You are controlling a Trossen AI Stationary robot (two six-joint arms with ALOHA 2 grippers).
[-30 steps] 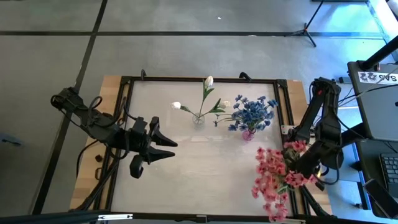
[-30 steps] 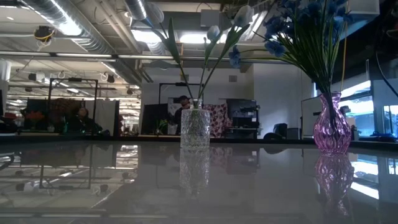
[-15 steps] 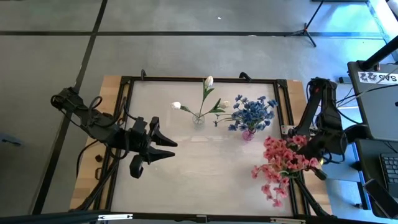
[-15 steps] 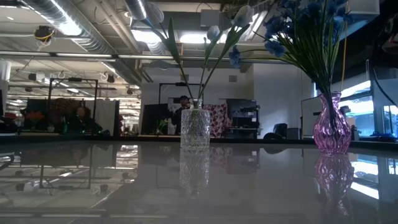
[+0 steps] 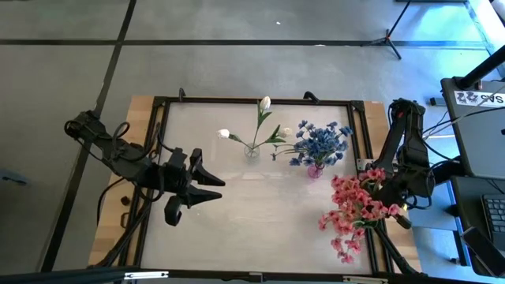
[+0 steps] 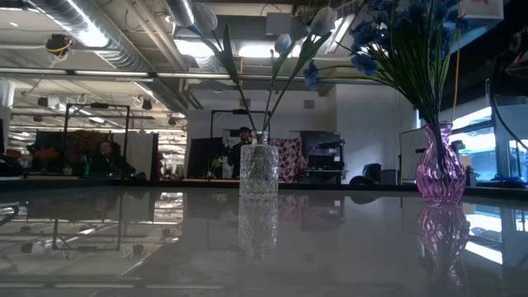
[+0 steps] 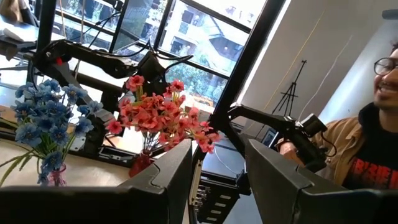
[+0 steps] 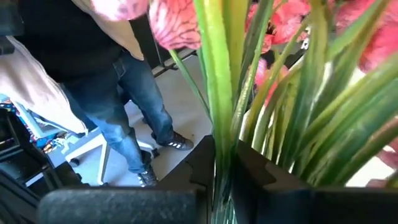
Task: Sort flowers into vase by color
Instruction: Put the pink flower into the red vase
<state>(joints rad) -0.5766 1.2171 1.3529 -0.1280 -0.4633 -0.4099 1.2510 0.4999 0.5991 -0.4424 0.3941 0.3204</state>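
Note:
A clear glass vase [image 5: 252,151] [image 6: 259,169] stands mid-table with white buds [image 5: 265,102] on stems stuck into it. To its right a pink glass vase [image 5: 315,170] [image 6: 437,173] holds the blue flowers [image 5: 319,142] [image 7: 50,118]. The pink flowers [image 5: 353,209] [image 7: 158,115] are one bunch over the table's right edge, in my right gripper [image 5: 392,207] [image 8: 224,174], which is shut on them. My left gripper [image 5: 209,185] [image 7: 214,180] is open above the table's left part, pointing right, and touches nothing. My right gripper pinches the pink bunch by its green stems [image 8: 219,146], several of them together between the two fingers [image 8: 267,174]. The fingers lie across the stems. The bunch is lifted clear of the table, and its blooms [image 5: 347,217] lean from the gripper toward the table's middle.
A black frame [image 5: 252,100] rims the table. Bare tabletop [image 5: 260,221] lies near of both vases. A person [image 7: 367,137] stands beyond the right side, with legs [image 8: 124,106] in the right wrist view. Equipment [image 5: 481,118] stands right of the table.
My right gripper has risen and moved a little toward the far edge, turning the pink bunch. The blooms, which stretched along the near right edge, have swung up and toward the far edge and are bunched closer together. The gripper has stayed shut on the stems.

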